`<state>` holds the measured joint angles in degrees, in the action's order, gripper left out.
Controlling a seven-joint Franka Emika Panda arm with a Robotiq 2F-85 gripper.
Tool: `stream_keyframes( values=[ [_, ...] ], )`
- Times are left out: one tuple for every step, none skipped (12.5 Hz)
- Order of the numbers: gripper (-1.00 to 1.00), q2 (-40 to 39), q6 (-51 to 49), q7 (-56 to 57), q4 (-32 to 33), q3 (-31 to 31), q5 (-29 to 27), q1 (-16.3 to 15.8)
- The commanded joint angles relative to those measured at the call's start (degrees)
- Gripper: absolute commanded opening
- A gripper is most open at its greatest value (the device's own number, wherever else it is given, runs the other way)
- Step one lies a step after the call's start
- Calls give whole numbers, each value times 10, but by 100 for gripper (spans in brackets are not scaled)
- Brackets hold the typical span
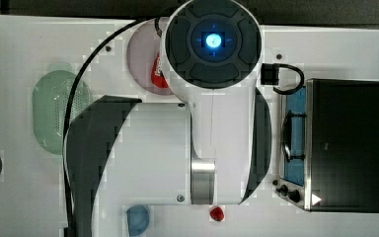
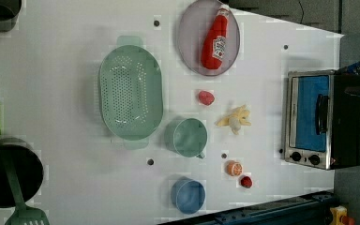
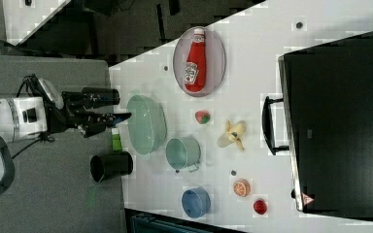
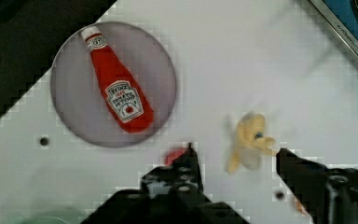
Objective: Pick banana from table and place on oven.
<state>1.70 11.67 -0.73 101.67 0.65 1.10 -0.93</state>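
Observation:
The banana [image 2: 235,119] lies on the white table [image 2: 65,140], pale yellow with its peel strips splayed. It is in front of the oven's glass door, between a red strawberry [image 2: 206,97] and an orange slice [image 2: 234,168]. The oven [image 3: 340,121] stands at the table's end, and its black top is bare. My gripper [image 3: 122,106] is open and empty, held high above the table. In the wrist view the banana [image 4: 249,142] appears between my two dark fingertips [image 4: 189,161], well below them.
A ketchup bottle [image 2: 217,40] lies on a grey plate [image 2: 190,33]. A green colander [image 2: 130,91], a green cup [image 2: 190,137] and a blue cup [image 2: 188,196] stand near the banana. A small red fruit [image 2: 246,182] is by the orange slice. A black pot [image 2: 9,173] holds a green spatula.

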Motion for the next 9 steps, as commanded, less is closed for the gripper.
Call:
stream_keyframes(
  values=[
    [59,271,-107,-34,185,20,5,26],
    [81,271,-104,-34,185,20,5,25],
    [99,271,-105,-34,186,20,5,25],
    [100,271,-105,-34,188,20,5,25],
    [100,267,-102,-34,189,20,5,25],
    [100,258,-100,-34,190,19,5,24],
    [100,244,-96,-34,191,19,5,23],
    [100,226,-85,-34,194,19,5,23],
    [100,202,-67,-34,198,19,5,23]
  ],
)
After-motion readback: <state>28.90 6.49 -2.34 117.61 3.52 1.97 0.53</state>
